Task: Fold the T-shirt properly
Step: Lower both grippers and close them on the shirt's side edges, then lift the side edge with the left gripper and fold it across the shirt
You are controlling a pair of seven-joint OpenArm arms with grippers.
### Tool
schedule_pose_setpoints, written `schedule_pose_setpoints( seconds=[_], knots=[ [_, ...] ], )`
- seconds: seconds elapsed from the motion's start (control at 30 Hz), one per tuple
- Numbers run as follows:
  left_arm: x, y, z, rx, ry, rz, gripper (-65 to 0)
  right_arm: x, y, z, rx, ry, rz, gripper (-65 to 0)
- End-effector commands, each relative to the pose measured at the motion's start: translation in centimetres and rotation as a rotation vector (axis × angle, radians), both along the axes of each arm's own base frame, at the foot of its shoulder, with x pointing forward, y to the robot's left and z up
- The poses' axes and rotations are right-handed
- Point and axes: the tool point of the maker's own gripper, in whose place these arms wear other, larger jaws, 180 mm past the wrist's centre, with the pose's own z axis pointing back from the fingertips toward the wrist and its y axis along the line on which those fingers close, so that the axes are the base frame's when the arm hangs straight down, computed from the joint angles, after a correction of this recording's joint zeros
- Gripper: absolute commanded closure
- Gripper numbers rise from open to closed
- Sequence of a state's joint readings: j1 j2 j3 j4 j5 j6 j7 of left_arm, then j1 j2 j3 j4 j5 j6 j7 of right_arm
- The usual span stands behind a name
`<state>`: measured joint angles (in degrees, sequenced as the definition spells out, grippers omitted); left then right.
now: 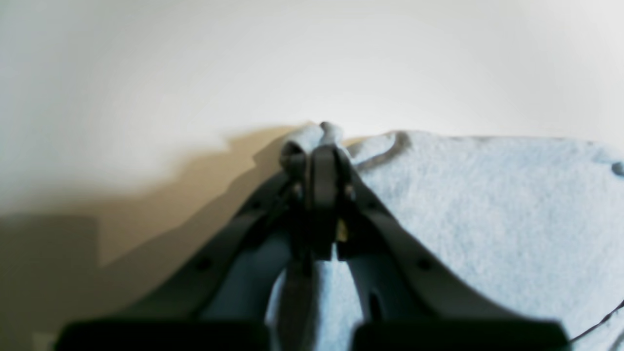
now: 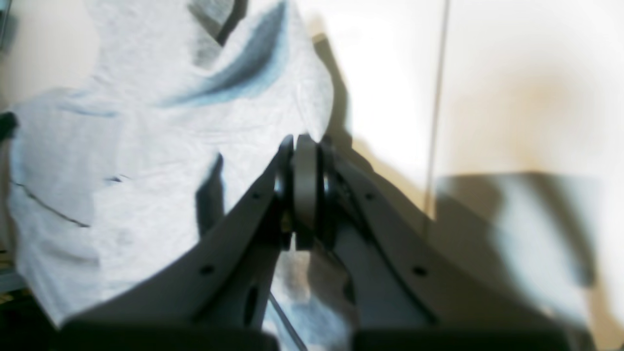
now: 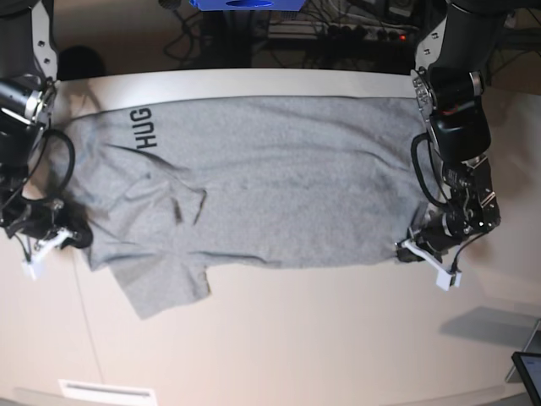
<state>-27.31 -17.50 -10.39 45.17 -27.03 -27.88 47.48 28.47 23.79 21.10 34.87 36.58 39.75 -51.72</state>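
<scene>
The large heather-grey cotton T-shirt [image 3: 270,182] lies spread across the pale counter [image 3: 321,338]. The left end effector [image 1: 317,141] is clamped on its near right corner and the right end effector [image 2: 304,146] on its near left edge. Both near corners seem gripped so that edge can be lifted for a fold.

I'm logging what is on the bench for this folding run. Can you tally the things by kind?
Garments: 1, the grey T-shirt, spread on the table.
Grippers: 2, the left gripper and the right gripper, each shut on a T-shirt corner.
Tables: 1.
Total: 4.
</scene>
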Motion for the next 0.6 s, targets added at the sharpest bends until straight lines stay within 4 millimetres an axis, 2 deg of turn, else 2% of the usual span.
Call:
schedule_pose_setpoints(
  seconds=[0.0, 0.1, 0.4, 0.57],
  knots=[
    [-2.7, 0.3, -2.4, 0.072, 0.160, -0.039, 0.0, 1.5, -1.2, 2.3, -0.028, -0.071, -0.008, 0.0],
    [-2.0, 0.4, -1.4, 0.088, 0.130, -0.045, 0.0, 2.3, -1.3, 3.7, -0.055, -0.116, 0.002, 0.0],
    [-1.7, 1.5, 0.0, 0.132, 0.092, -0.050, 0.0, 3.3, -1.9, 6.0, -0.101, -0.185, 0.012, 0.0],
    [-1.6, 2.1, 1.7, 0.181, 0.071, -0.069, 0.0, 3.5, -2.0, 6.6, -0.113, -0.200, 0.017, 0.0]
  ],
)
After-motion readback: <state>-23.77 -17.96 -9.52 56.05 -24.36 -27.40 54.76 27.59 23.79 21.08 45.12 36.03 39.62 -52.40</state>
